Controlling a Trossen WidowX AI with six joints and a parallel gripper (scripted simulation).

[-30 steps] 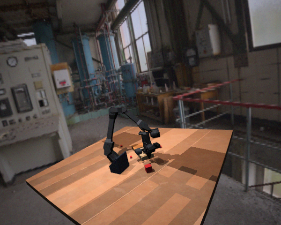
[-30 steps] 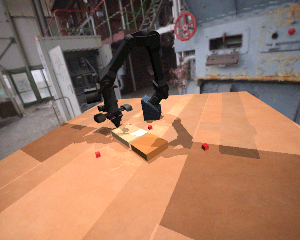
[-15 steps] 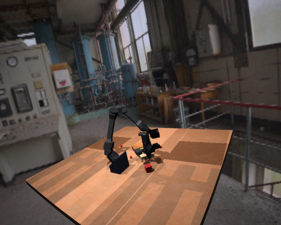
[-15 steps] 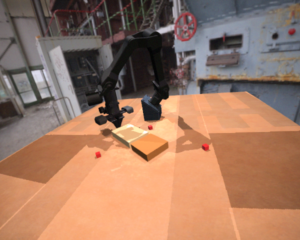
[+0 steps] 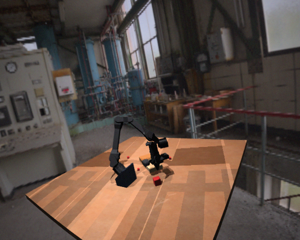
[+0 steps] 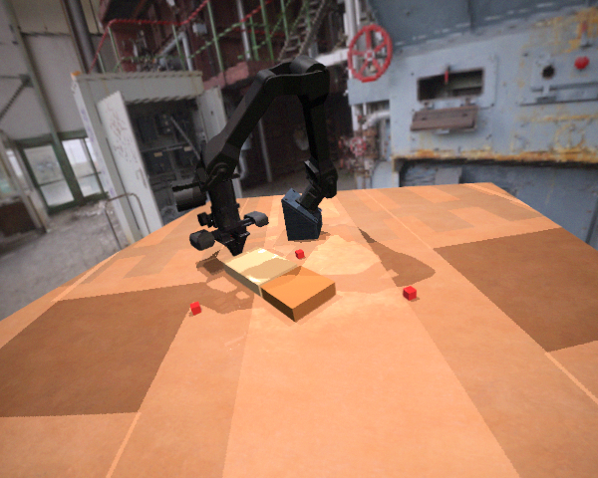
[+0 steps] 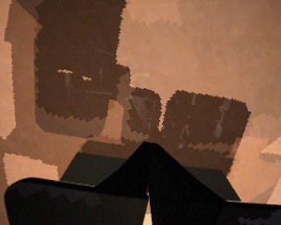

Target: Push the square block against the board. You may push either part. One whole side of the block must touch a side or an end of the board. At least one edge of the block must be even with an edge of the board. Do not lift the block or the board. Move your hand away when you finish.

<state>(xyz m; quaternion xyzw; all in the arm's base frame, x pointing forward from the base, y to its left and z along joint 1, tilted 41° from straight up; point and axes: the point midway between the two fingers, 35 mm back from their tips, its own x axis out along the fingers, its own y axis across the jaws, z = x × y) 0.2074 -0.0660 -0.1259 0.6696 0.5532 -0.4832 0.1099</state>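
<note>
One clenched, empty gripper (image 5: pixel 158 168) (image 6: pixel 236 252) (image 7: pixel 149 149) stood at the pale piece's (image 5: pixel 152 169) (image 6: pixel 260 264) (image 7: pixel 91 166) ten-o'clock end in the exterior view, apparently to nudge it toward the orange piece (image 5: pixel 144 156) (image 6: pixel 304 285) at four o'clock, their facing sides seemingly met.

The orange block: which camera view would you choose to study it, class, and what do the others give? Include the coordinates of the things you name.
The exterior view: the orange block (image 5: pixel 145 156) (image 6: pixel 299 288) shows its top and two sides there, meeting the pale yellow piece (image 5: pixel 150 166) (image 6: pixel 260 265). The top view shows only part, behind the arm (image 5: pixel 116 136) (image 6: pixel 276 85). The wrist view does not show it.
</note>
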